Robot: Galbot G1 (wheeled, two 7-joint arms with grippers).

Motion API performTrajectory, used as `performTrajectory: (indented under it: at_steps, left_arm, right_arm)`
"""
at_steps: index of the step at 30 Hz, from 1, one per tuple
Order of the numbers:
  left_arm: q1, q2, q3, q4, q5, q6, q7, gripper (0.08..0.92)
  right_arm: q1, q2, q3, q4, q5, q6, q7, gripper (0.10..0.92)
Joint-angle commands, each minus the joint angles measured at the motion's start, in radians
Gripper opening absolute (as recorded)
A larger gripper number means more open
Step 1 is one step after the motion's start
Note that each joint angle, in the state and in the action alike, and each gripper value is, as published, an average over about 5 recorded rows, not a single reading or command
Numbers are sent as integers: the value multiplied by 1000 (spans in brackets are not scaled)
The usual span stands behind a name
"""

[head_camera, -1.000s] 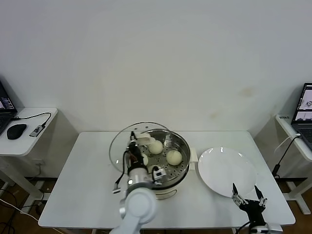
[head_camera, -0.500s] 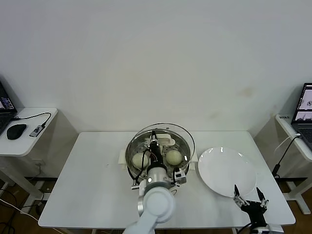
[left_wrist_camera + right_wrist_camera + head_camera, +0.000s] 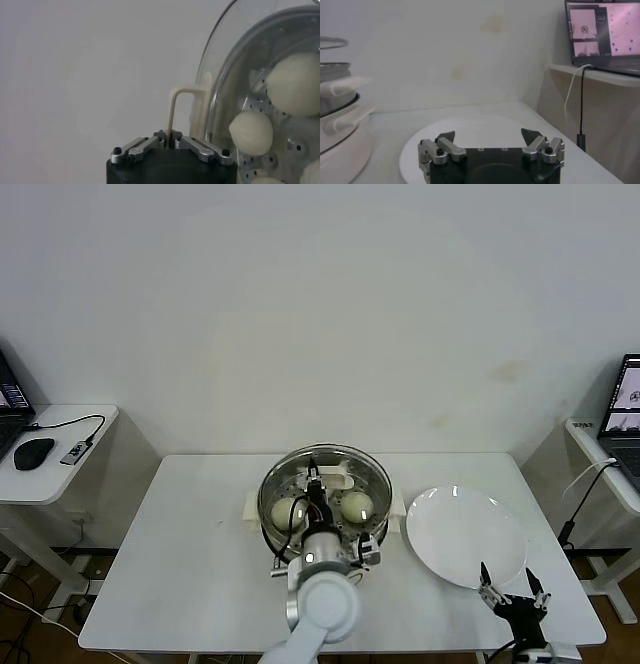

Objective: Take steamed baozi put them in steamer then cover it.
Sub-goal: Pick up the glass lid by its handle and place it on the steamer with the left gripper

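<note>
Holding the cover (image 3: pixel 325 476) by its cream handle (image 3: pixel 178 107), the left claw (image 3: pixel 317 481) is above the middle of the steamer (image 3: pixel 372 529). Its two fingers are pressed together on this handle, which the left wrist view shows clearly. The glass cover lies over the mouth of the pot, and its metal rim follows the rim of the pot closely; whether it already rests fully on it, I cannot tell. Through the glass the steamed baozi (image 3: pixel 356 506) are visible inside on the perforated tray: two in the head view, one on each side of the arm, and more in the left wrist view. The steamer stands in the middle of the white bench (image 3: pixel 190 554), on its cream base.

The right claw (image 3: pixel 511 591) waits low at the near right edge of the bench, with its fingers spread wide and nothing between them. Just before it lies a flat white plate (image 3: pixel 465 534), beside the steamer but not touching it.
</note>
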Motion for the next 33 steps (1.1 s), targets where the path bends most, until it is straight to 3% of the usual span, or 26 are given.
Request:
performTrajectory:
  at_steps: [1,33]
  left_arm:
    - [11,-4,-6,16,25,17,-12,147]
    - [7,-3,-22,66,-46,2,-66,147]
  right_arm:
    - [3,-2,0,3,0,0,-1,823]
    - [-6,-1,0,11,-4,3,-5,823]
